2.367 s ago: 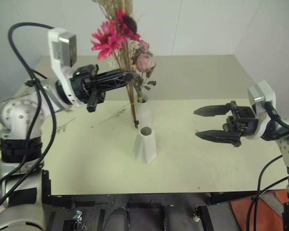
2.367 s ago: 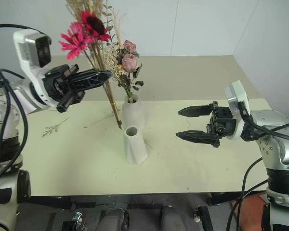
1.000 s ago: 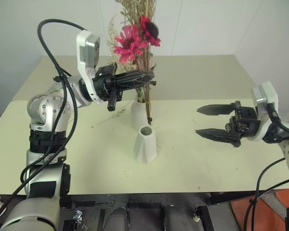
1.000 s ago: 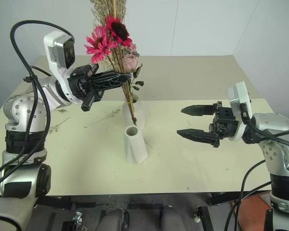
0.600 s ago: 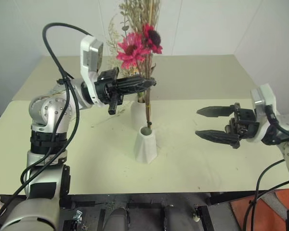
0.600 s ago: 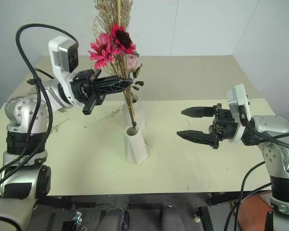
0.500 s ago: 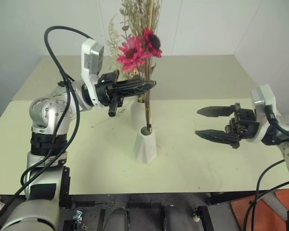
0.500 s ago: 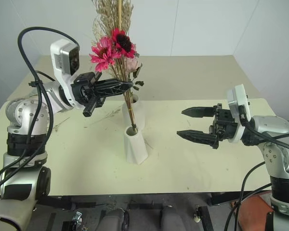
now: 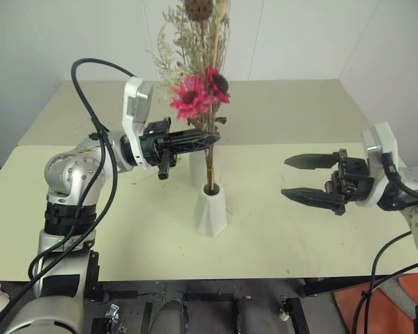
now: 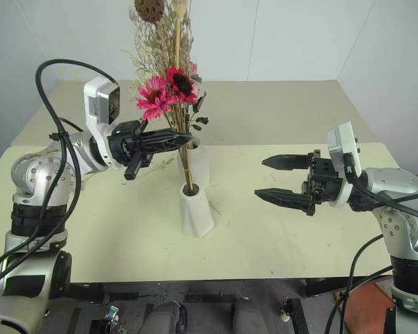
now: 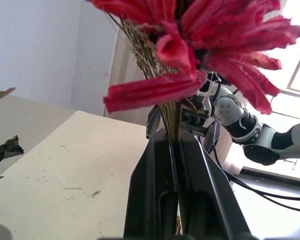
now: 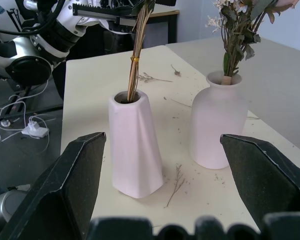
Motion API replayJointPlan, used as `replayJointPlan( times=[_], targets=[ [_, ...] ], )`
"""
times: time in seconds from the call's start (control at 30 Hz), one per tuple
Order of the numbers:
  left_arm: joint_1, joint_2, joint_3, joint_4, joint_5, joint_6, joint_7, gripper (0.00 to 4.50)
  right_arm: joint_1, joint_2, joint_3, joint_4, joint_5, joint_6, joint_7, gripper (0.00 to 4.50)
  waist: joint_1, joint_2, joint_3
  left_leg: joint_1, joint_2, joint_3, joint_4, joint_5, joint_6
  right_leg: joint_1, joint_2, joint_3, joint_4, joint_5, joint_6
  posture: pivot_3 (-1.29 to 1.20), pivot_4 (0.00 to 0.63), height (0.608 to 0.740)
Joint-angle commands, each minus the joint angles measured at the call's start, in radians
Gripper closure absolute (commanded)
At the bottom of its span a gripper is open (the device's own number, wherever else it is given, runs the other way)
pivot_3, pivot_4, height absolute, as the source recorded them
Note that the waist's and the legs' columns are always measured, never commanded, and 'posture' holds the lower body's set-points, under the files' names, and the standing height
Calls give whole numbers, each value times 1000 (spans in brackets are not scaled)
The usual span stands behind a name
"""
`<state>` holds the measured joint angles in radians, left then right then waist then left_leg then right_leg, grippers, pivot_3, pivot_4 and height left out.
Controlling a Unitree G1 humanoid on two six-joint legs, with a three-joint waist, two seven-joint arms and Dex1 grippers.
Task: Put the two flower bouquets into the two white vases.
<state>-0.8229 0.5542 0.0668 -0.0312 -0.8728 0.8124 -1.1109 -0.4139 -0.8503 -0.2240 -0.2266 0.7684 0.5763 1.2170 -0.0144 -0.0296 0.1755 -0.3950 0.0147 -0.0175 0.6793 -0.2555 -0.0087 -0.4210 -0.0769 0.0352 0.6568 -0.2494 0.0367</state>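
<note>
My left gripper (image 9: 212, 137) is shut on the brown stems of the magenta daisy bouquet (image 9: 198, 94), which stands upright. The stem ends sit inside the mouth of the tapering white vase (image 9: 211, 212) near the table's middle. In the left wrist view the fingers (image 11: 157, 170) press together on the stems. Just behind stands the rounded white vase (image 12: 217, 122) holding the pale rose bouquet (image 12: 235, 45). To the right of both vases my right gripper (image 9: 284, 177) hangs open and empty, pointing at them.
Loose dried sprig scraps (image 12: 176, 180) lie on the pale table (image 9: 279, 236) around the vases. The table's front edge (image 9: 216, 278) runs below the tapering vase. A white wall stands behind the table.
My left gripper has sunk with the magenta bouquet, and the stems have gone from just above the tapering vase's mouth down into it. The right gripper has stayed still.
</note>
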Motion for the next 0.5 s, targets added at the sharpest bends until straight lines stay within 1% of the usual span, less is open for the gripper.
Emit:
replayJointPlan(
  times=[0.03,0.5],
  targets=[
    [3,9,1,-39,9,-5,2,4467,-6,0,-32,-28,20,-18,-5,139,0,0,0,0,0,0,0,0,0,0,0,0,0,0,0,0,150,740],
    [92,12,-42,-122,69,-31,-1,4467,-3,11,-21,-40,14,-24,-24,139,0,0,0,0,0,0,0,0,0,0,0,0,0,0,0,0,150,740]
  ],
)
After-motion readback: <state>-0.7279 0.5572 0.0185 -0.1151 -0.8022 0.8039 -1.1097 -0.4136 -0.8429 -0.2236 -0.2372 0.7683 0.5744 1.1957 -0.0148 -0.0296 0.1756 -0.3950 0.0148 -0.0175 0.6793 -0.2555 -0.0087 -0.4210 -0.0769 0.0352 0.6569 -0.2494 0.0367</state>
